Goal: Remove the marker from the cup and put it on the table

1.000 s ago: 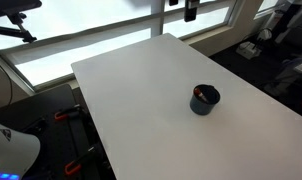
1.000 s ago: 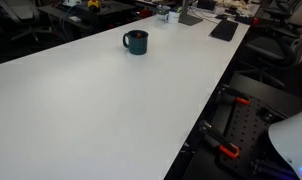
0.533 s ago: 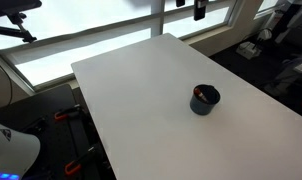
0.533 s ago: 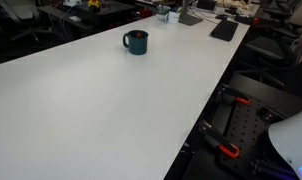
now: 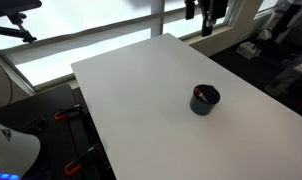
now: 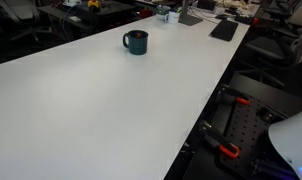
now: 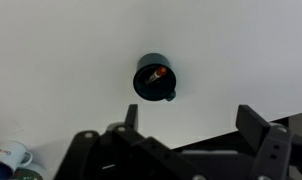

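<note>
The dark navy cup (image 5: pixel 204 99) stands upright on the white table (image 5: pixel 141 90), and also shows in the other exterior view (image 6: pixel 136 41). From above in the wrist view, the cup (image 7: pixel 155 80) holds the reddish-orange marker (image 7: pixel 161 72), which leans against its inner wall; a red tip also shows at the rim (image 5: pixel 197 93). My gripper (image 5: pixel 206 22) hangs high above the table's far edge, well away from the cup. In the wrist view the gripper (image 7: pixel 191 125) is open and empty, with its fingers (image 7: pixel 131 115) spread wide below the cup.
A white mug (image 7: pixel 13 155) sits at the lower left of the wrist view. A black flat object (image 6: pixel 223 30) and small items (image 6: pixel 163 15) lie at the table's far end. Windows stand behind the table, and its edges drop off to red-clamped frames (image 6: pixel 226 150).
My gripper has come further down and to the right into the top of the exterior view. The cup and marker have not moved.
</note>
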`<state>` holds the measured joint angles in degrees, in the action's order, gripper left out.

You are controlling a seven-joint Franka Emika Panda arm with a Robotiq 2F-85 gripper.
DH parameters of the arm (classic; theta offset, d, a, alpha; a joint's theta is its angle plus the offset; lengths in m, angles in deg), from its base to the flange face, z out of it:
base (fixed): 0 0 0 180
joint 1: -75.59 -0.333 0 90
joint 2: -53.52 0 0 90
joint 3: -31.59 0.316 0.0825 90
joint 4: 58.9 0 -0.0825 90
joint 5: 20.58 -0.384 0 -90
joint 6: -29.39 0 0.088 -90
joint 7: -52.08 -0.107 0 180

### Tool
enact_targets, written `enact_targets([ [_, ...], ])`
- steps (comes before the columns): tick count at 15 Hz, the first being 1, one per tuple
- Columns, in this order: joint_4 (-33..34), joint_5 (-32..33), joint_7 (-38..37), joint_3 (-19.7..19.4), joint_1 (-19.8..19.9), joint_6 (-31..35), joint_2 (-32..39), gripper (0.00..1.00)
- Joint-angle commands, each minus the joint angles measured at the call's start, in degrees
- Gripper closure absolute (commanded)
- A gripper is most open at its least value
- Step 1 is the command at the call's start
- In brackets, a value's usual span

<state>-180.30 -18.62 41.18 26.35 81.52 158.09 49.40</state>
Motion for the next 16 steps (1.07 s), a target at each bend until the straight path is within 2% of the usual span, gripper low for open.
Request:
enact_targets([
  [1, 8.1, -4.0, 1.6, -1.2, 0.7, 0.2, 8.3, 0.00],
  [5, 16.1, -7.2, 1.6, -1.6, 1.6, 0.5, 16.8, 0.00],
  [9, 23.8, -13.4, 4.3, -0.6, 3.6, -2.5, 25.3, 0.00],
  [16, 36.2, -17.3, 5.6, 0.7, 5.4, -14.2, 35.1, 0.00],
])
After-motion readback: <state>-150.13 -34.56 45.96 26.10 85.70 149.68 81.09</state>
